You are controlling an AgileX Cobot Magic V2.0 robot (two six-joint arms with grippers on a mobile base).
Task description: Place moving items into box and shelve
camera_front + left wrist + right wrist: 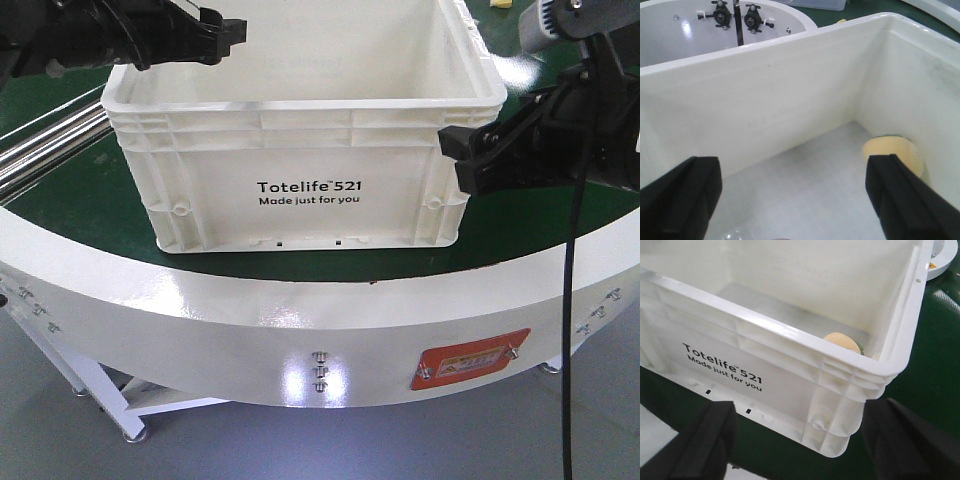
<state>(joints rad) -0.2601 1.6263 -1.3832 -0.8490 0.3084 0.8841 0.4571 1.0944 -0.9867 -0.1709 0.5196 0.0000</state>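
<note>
The box (pixel 300 110) is a white ribbed crate printed "Totelife 521", standing on the green belt. Inside it, a yellow-orange plush ball (pixel 890 150) rests against a corner of the floor; it also peeks over the rim (pixel 842 342) in the right wrist view. The brown-pink ball does not show clearly in any view. My left gripper (pixel 228 35) hovers over the box's front left part, looking down into it, open (pixel 795 200) with nothing between its fingers. Just outside the box's right front corner, my right gripper (pixel 465 160) is open (pixel 805 445) and empty.
The box (pixel 790 335) sits on a curved green conveyor belt (pixel 90 200) with a broad white outer rim (pixel 300 300). Metal rails (pixel 45 150) run at the left. A black cable (pixel 570 300) hangs at the right. Another white ring with black knobs (pixel 735 17) lies behind the box.
</note>
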